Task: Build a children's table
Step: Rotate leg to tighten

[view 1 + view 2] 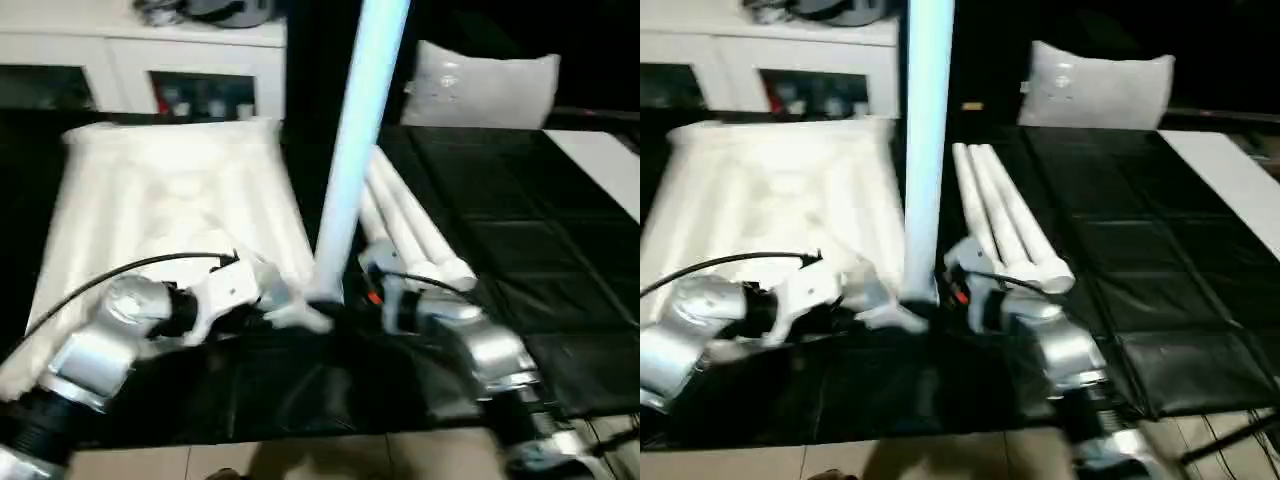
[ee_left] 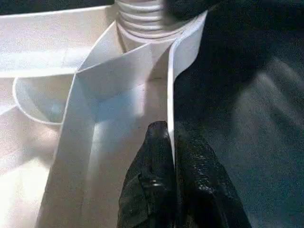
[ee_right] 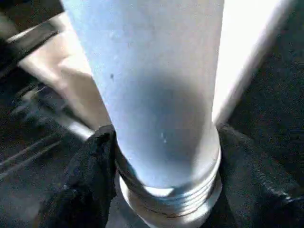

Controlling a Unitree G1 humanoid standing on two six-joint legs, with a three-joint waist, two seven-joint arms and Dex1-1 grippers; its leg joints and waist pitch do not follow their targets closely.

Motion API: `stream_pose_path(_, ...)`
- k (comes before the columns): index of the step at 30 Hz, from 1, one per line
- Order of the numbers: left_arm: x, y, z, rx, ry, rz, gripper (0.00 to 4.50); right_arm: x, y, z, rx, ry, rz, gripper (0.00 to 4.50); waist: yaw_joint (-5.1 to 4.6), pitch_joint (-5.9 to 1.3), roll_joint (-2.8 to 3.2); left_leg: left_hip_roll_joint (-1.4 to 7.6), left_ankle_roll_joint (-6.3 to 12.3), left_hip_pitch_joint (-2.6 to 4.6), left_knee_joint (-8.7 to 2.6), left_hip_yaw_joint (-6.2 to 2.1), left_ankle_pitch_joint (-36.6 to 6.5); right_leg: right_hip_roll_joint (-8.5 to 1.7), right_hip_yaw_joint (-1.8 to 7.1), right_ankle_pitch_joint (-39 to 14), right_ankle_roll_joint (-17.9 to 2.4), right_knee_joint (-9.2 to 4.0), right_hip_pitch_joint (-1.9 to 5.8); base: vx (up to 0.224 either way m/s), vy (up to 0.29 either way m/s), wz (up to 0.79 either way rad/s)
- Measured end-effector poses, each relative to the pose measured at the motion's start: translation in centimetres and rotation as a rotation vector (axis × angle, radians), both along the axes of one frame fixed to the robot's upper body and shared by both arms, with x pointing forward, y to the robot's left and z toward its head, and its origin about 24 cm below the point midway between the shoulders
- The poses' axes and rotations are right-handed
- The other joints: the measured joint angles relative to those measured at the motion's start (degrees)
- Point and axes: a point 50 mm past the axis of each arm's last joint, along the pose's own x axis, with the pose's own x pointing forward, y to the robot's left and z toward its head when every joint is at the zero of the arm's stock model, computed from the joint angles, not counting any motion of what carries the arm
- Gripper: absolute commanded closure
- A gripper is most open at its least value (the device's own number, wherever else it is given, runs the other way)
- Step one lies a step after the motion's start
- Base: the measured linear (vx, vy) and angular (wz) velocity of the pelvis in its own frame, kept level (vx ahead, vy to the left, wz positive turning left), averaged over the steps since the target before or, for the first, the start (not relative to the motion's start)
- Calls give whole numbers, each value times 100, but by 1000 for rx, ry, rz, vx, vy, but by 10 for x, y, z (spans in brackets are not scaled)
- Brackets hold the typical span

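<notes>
**Dark-covered counter, one leg standing at a corner socket**

Black sheeting covers the counter; white cabinet and grey-white pillow stand behind.

Item 1. Table top, white plastic, lying ribbed side up on the left half of the counter. Near corner at the front edge, between the two arms.

Item 2. Upright leg, white tube, its threaded end at the near corner socket; presumably held vertical so the threads can engage. How far it is screwed in cannot be judged.

Item 3. Right gripper, black fingers on either side of the leg just above the thread, clamped on it or nearly so; likely placed low to turn or steady the tube.

Item 4. Left gripper, fingers together on the thin side wall of the top beside the socket, probably bracing the top.

Item 5. Spare legs, bundled just right of the top; count uncertain.

Not seen: upper end of the standing leg, cut off; far corners blurred.
</notes>
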Motion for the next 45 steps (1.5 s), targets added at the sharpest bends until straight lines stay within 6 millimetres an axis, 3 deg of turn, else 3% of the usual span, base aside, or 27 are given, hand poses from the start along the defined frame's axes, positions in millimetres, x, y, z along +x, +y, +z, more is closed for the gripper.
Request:
stream_pose_path(5,7,-29,-6,-79,-1,242,450,17,11,-1,7,30,-252,176,-8,-5,-27,-2,0,3,-1,0,0,0,2,0,0,-7,0,0,0,0)
stream_pose_path(9,15,-52,-7,-107,-8,326,450,27,12,0,-13,25,-392,176,63,-7,-32,-5,1,-11,1,0,0,-2,3,1,3,-11,-8,0,0,0)
stream_pose_path(11,16,-53,-6,-103,-12,322,450,27,12,0,-8,11,-396,176,82,-7,-32,-2,1,-15,0,-1,0,-1,0,7,8,-9,-12,0,0,0)
stream_pose_path(13,17,-52,-5,-98,-18,314,450,27,12,0,0,0,-399,120,99,-7,-32,-1,0,-24,-5,-2,0,0,-2,29,9,-8,-20,0,0,0)
stream_pose_path(17,18,-46,-2,-69,-40,298,450,25,15,1,31,-16,-383,86,97,-7,-29,1,0,-35,-14,-3,0,3,-4,24,16,-12,-30,0,0,0)
stream_pose_path(26,20,-24,0,-11,-99,151,450,10,-10,3,-2,-127,-182,11,168,-3,-21,1,3,-61,-13,-5,-1,2,-10,27,15,-44,-32,0,0,0)
stream_pose_path(32,10,-1,4,29,-62,-51,450,3,-36,19,-94,-230,34,4,257,1,-14,1,2,-52,-16,-5,-2,2,-10,27,15,-45,-24,0,0,0)
stream_pose_path(38,2,5,5,40,-4,-210,450,-11,-28,18,-140,-217,301,4,277,-1,-14,-3,3,-50,-14,-5,-2,-4,-9,28,13,-45,-16,0,0,0)
stream_pose_path(45,0,9,7,64,25,-324,450,-14,-30,18,-154,-167,405,20,247,-6,-21,-2,2,-43,-14,-5,-1,-3,-9,31,9,-36,-17,0,0,0)
